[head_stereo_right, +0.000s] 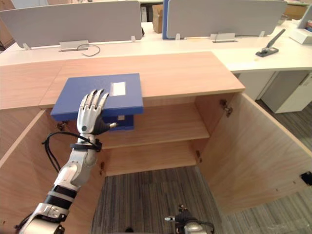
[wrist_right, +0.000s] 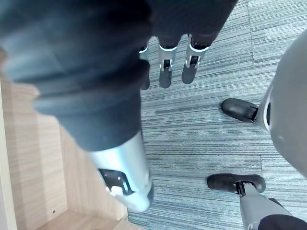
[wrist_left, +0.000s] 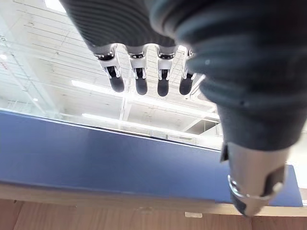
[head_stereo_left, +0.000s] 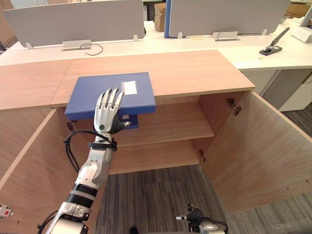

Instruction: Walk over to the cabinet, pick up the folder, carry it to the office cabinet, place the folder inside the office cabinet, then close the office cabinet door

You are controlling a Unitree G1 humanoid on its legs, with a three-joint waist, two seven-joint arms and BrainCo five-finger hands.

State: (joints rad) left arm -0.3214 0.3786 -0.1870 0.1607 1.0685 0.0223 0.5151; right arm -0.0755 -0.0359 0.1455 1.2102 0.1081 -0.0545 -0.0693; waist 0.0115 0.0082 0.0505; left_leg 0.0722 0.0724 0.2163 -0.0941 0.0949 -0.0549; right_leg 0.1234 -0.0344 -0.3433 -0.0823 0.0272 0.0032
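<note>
Take the blue folder (head_stereo_left: pixel 85 95), flat on the cabinet top (head_stereo_left: pixel 195 73) with its front edge jutting over the shelf (head_stereo_left: pixel 170 124), as a pinch: lower the unclenched, straight-fingered left hand (head_stereo_left: pixel 108 114) onto the cover, tuck the thumb under the overhang, squeeze before lifting, and leave the loose-fingered right hand (wrist_right: pixel 164 72) low.

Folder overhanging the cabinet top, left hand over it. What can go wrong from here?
1. The blue folder overhangs the cabinet top's front edge, and the left hand's fingers lie straight over it, not curled; a drag forward could tip it to the floor.
2. The right hand hangs low and open, so a one-handed pinch may let the wide folder twist or slip.
3. Going in flat, it might catch the shelf edge.
</note>
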